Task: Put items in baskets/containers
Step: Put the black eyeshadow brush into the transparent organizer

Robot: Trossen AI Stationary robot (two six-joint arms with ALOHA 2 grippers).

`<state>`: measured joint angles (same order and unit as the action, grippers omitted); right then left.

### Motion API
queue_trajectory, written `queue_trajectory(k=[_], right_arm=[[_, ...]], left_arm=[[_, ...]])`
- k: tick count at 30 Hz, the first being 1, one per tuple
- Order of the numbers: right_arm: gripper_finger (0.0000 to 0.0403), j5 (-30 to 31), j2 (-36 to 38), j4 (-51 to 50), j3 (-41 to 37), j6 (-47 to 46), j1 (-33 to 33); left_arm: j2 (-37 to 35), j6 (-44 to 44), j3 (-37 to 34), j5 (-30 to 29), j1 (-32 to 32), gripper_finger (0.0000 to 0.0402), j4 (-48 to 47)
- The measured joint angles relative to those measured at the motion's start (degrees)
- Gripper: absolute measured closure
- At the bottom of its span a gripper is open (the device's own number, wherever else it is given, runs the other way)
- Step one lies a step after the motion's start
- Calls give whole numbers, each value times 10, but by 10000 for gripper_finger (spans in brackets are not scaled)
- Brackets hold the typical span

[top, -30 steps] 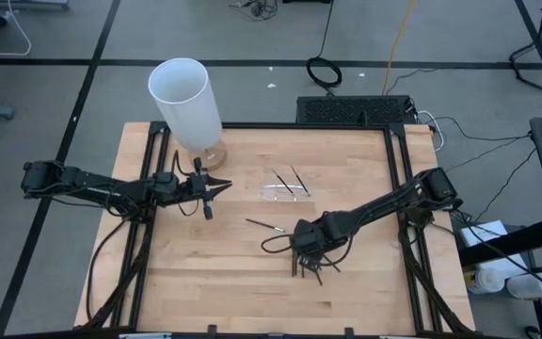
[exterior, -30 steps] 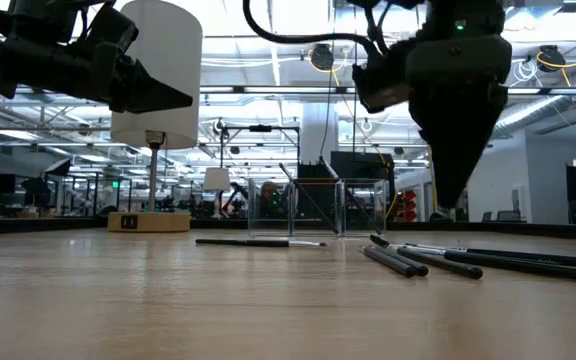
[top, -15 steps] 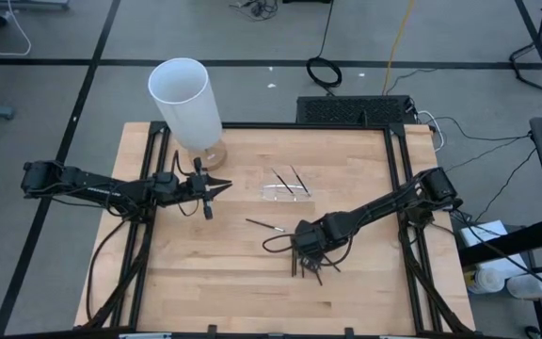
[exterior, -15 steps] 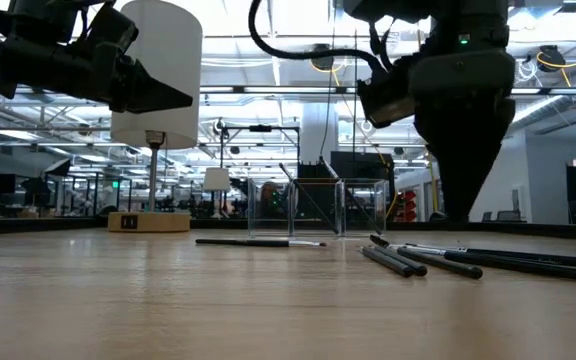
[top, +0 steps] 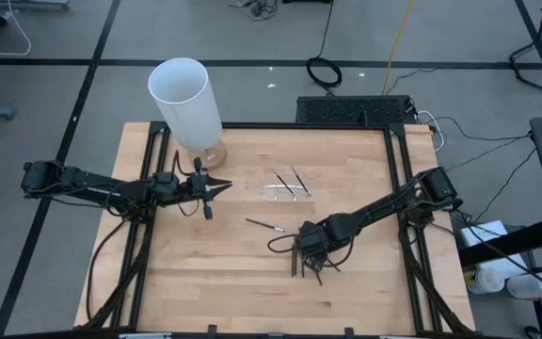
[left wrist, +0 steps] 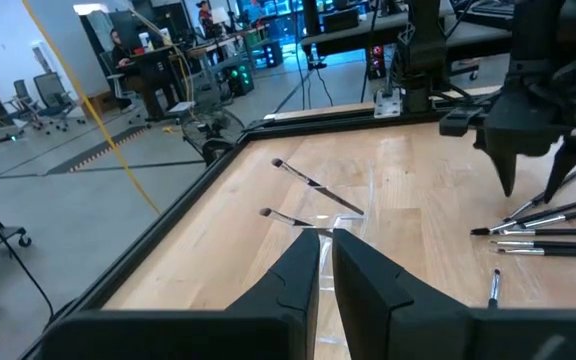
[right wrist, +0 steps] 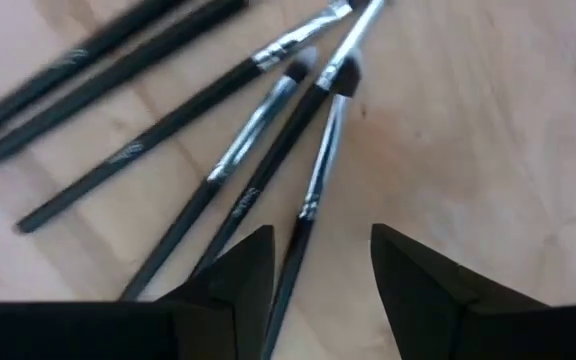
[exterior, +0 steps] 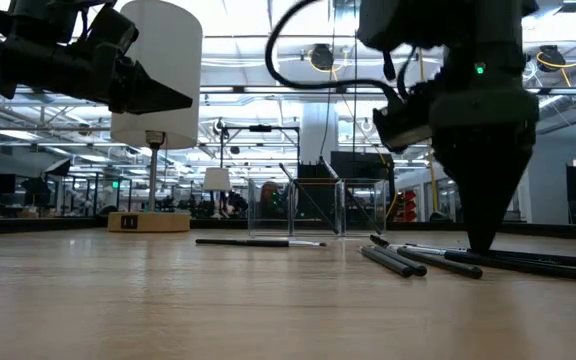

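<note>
Several thin dark brushes with silvery ferrules lie in a loose pile on the wooden table, right of the middle and toward its near edge. My right gripper points down just above the pile, open, its fingers on either side of one brush's handle. Another brush lies alone on the table. Two brushes rest slanting in the clear tray. My left gripper hovers level at the left of the table, its fingers a narrow gap apart with nothing between them.
A tall white cylinder on a wooden base stands at the table's far left corner. Black frame rails run along the table's edges. Bare wood lies between the two arms and along the near edge.
My right gripper has sunk toward the pile of brushes, still pointing down and still open. The brushes and the tray have not moved.
</note>
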<state>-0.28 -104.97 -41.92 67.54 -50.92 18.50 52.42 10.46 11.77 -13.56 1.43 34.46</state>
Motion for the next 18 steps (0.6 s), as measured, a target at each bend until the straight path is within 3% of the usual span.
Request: queue_trajectory(k=[12,18], right_arm=[[249,3,3,42,-35,-7,0],[270,18,2,42,-37,11,0]], left_arm=[[0,0,0,0,0,360,0],[0,-1,0,0,0,360,-4]])
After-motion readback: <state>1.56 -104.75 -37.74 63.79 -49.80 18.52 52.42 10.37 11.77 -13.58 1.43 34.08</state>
